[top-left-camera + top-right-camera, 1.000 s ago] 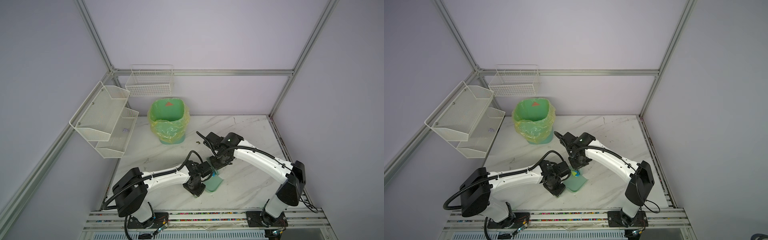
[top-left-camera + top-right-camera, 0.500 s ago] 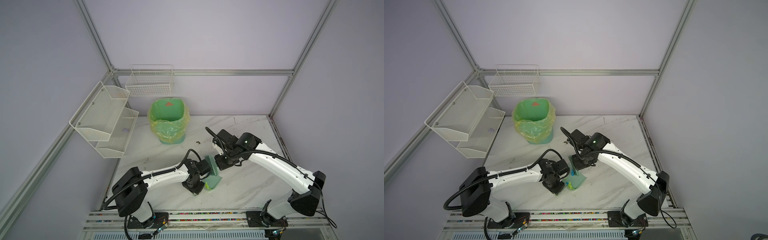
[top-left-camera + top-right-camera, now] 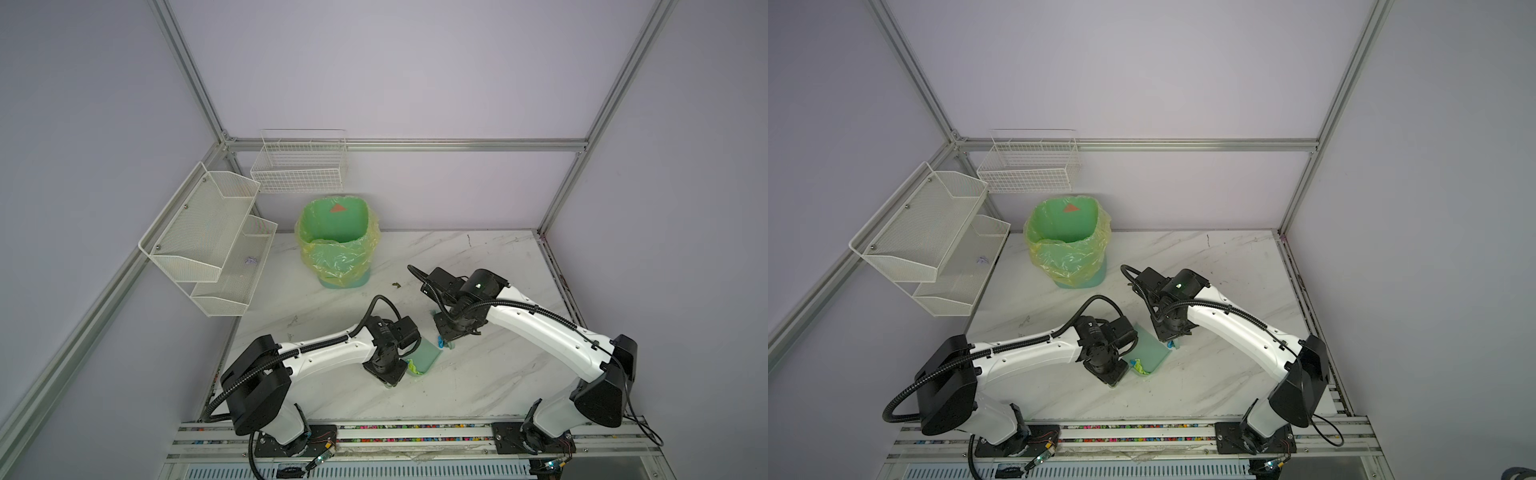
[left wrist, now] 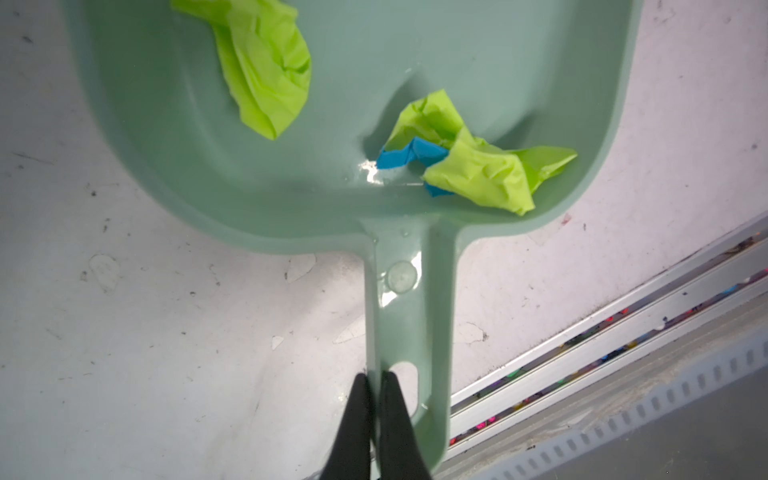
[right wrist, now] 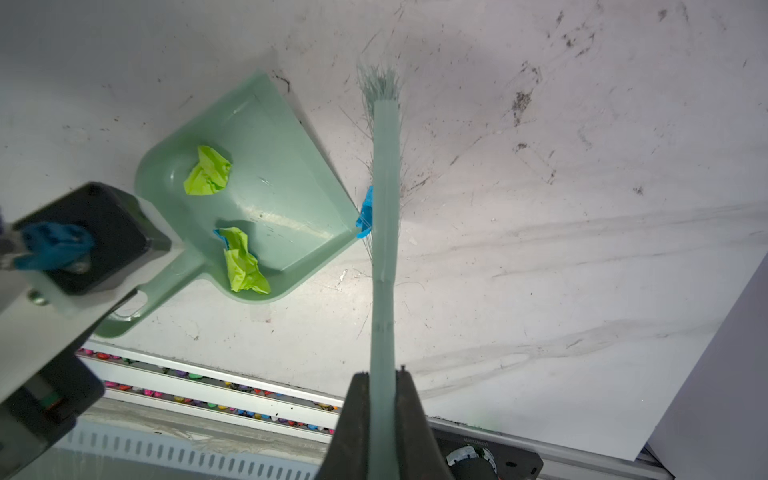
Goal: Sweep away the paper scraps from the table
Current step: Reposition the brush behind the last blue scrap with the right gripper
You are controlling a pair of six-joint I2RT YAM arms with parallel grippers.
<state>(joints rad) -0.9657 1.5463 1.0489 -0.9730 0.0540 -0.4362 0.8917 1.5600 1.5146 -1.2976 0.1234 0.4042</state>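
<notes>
Mid-sweep: left gripper (image 4: 376, 380) clamped the handle of the pale green plastic dustpan (image 4: 457, 62), right gripper (image 5: 384, 380) the matching brush (image 5: 386, 166). Yellow-green paper scraps (image 5: 208, 170) lay inside; one blue scrap (image 3: 439, 341), lower centre of a top view, probably needed nudging in.
</notes>
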